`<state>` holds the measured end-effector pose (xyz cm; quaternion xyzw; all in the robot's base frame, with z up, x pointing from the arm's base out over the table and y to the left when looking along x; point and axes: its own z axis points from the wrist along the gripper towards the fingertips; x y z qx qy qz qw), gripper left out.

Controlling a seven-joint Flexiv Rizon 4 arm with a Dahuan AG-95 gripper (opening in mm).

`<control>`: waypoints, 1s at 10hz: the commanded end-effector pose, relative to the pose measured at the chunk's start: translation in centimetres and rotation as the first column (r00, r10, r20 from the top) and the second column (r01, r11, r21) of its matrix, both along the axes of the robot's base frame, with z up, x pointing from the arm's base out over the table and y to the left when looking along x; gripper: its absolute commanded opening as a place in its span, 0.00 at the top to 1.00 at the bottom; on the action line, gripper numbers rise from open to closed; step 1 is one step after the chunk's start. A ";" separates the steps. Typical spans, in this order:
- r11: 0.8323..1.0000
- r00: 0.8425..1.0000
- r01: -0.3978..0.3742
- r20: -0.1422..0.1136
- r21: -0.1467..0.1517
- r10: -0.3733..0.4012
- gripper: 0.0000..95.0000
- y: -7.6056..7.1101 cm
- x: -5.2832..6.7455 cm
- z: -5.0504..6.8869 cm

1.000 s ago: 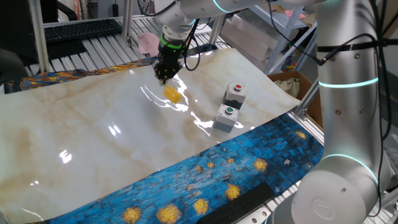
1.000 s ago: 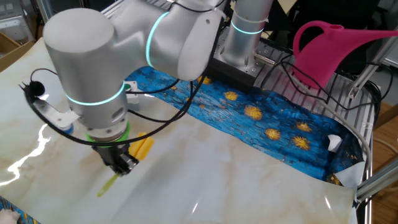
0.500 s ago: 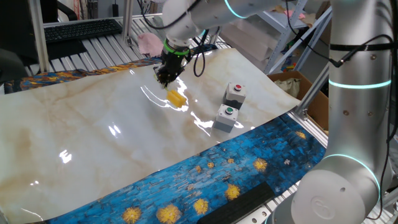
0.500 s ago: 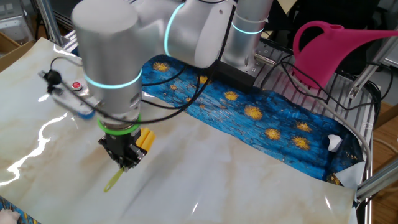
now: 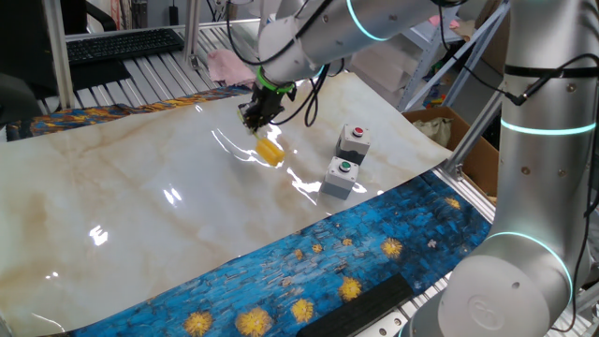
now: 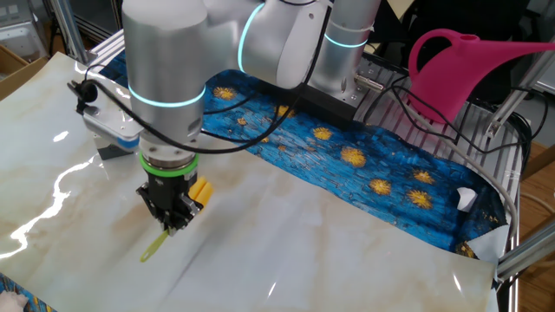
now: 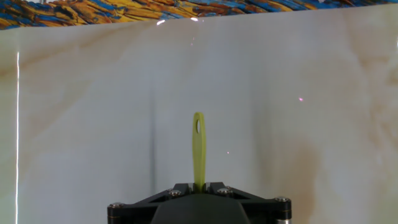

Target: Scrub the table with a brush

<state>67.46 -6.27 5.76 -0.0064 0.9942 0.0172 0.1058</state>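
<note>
The yellow brush (image 5: 269, 151) is held with its blocky head just above the cream marble table (image 5: 140, 206). In the other fixed view the brush head (image 6: 200, 192) sits beside the fingers and its thin handle (image 6: 154, 250) sticks out past them. My gripper (image 5: 255, 116) is shut on the brush, near the head. In the hand view the handle (image 7: 198, 146) runs straight out from between the closed jaws over the marble (image 7: 298, 93).
Two grey button boxes (image 5: 353, 140) (image 5: 340, 178) stand on the slab right of the brush. Blue flowered cloth (image 5: 318, 271) edges the slab. A pink watering can (image 6: 468, 69) sits on the ribbed bench. A pink cloth (image 5: 223, 64) lies behind the slab.
The gripper has carried the brush a little to the right above the slab toward the button boxes, and the arm has swung with it.
</note>
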 end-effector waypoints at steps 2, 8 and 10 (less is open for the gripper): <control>1.000 1.000 0.000 0.030 -0.021 0.001 1.00 -0.3 0.0 -0.2; 1.000 0.999 0.000 0.045 -0.023 0.001 1.00 -0.3 0.1 -1.8; 1.000 0.999 0.002 0.049 -0.022 -0.001 1.00 -0.3 0.1 -2.1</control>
